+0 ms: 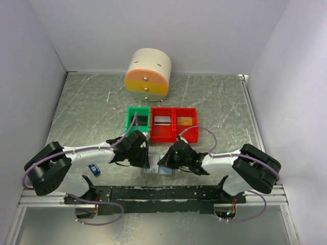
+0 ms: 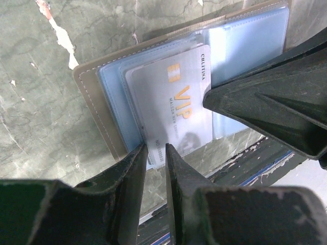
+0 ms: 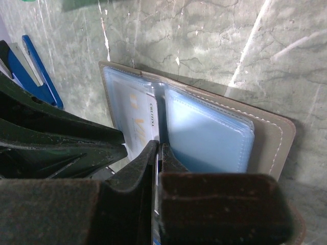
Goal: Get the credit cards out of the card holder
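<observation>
The extraction step is under way. The card holder (image 2: 96, 104) is lying open on the bench (image 2: 41, 127) near its front edge, between the two arms. A pale credit card (image 2: 173, 107) marked VIP is sticking partway out of its left-hand pocket. The left gripper (image 2: 156, 153) is part open around the card's near edge. The right gripper (image 3: 157, 153) is closed tight with its tips pressing down at the holder's centre fold, apparently pinning it. I cannot tell whether it is also nipping a sleeve there. The next move is calling for a straight pull along the pocket, keeping the card flat. The right side should be bearing down firmly, or the whole holder is likely to slide along with the card.
</observation>
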Available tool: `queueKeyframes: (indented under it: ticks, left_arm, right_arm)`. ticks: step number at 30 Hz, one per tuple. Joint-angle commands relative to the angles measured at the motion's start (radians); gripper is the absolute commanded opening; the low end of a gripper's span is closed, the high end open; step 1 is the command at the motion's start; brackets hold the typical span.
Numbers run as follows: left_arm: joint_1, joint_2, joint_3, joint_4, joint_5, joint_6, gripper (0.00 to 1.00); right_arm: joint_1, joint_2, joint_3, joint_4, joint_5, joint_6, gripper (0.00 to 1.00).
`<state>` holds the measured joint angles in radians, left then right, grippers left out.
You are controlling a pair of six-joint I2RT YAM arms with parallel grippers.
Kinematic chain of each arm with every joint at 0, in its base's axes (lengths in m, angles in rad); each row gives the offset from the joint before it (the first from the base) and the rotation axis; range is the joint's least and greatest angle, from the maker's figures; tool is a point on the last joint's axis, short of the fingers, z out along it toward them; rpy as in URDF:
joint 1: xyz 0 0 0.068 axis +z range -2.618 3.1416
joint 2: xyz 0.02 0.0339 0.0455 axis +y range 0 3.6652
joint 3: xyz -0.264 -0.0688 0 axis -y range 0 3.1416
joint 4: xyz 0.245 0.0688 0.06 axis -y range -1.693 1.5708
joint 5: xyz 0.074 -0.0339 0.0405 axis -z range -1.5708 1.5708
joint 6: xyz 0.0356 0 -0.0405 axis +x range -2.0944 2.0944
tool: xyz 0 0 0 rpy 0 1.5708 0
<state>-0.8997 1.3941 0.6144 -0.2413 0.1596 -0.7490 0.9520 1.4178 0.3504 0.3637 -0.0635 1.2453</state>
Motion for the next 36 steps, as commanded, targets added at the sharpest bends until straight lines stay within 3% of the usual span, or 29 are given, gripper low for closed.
queueKeyframes:
  ticks: [1, 18, 25, 29, 36]
  left_arm:
    - [-0.005, 0.009, 0.017, -0.037, -0.061, 0.004, 0.34]
    - [-0.005, 0.003, 0.014, -0.035, -0.064, 0.007, 0.33]
    - [-0.007, 0.005, 0.011, -0.03, -0.06, 0.002, 0.34]
    - [-0.009, 0.012, 0.019, -0.032, -0.061, 0.006, 0.33]
    - [-0.013, 0.007, 0.017, -0.044, -0.075, -0.003, 0.33]
  right_arm:
    - [0.001, -0.024, -0.003, -0.046, 0.01, -0.009, 0.0]
    - [-0.022, -0.094, -0.017, -0.122, 0.021, -0.015, 0.0]
    - [-0.031, -0.054, -0.031, -0.035, -0.026, -0.002, 0.15]
    - [-0.031, -0.008, -0.03, -0.004, -0.042, 0.0, 0.18]
    - [-0.033, -0.048, -0.048, -0.033, -0.007, -0.012, 0.08]
